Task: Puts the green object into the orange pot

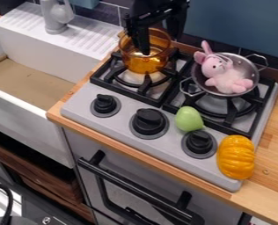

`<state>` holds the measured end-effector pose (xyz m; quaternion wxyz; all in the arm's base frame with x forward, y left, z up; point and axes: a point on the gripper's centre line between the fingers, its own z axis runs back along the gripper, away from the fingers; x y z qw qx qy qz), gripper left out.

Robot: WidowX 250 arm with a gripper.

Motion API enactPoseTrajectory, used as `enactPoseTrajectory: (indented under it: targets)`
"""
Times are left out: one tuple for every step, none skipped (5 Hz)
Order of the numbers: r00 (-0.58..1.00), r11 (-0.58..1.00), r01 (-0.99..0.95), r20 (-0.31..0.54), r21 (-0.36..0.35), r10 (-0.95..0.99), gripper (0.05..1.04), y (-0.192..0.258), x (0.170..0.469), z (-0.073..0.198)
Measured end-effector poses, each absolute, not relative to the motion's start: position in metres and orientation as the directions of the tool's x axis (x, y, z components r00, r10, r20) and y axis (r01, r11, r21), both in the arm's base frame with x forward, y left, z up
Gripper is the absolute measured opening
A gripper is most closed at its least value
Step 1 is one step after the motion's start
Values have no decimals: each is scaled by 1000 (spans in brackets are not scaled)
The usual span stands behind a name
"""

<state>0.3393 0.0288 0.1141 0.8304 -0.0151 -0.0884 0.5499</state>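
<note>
Resting on the grey metal stovetop [115,124], the green, pear-shaped toy [189,119] lay between the middle and right black knobs, close to the front edge of the black grates. Its rounded end faced up and to the left in the view, and its narrower end sat just beside the right black knob [199,143]. The black two-finger gripper [159,35] was well apart from it, toward the back and left, at the transparent orange pot. The gripper's fingers stood wide apart: one pointed down into the mouth of the pot, and the other hung by the right side of its rim. Nothing was clamped between them that could be made out, and whether either finger touched the pot could not be told.

The transparent orange pot [145,65] stood upright over the left burner. On the right burner, a round silver metal colander with wire handles [247,70] held a pink and white plush toy [221,72], long ears up at the rim. An orange, ribbed, pumpkin-like toy [236,157] lay at the stovetop's right front corner, near the right black knob. Farther left was a white sink [41,48] with a grey faucet [56,17].
</note>
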Motion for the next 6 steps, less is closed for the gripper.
enactPoseTrajectory:
  targets:
    - [386,396,-913,110,-93,916,993,28,334,103]
    - [436,445,-889,99,-110,895,993,18,316,102]
    - [484,493,-855,91,-160,870,993,11,304,122]
    - [586,591,-789,82,-170,806,993,1,287,126]
    - [762,768,-619,108,-163,638,993,-15,279,110]
    - [880,879,-423,130,-221,457,993,-27,282,102]
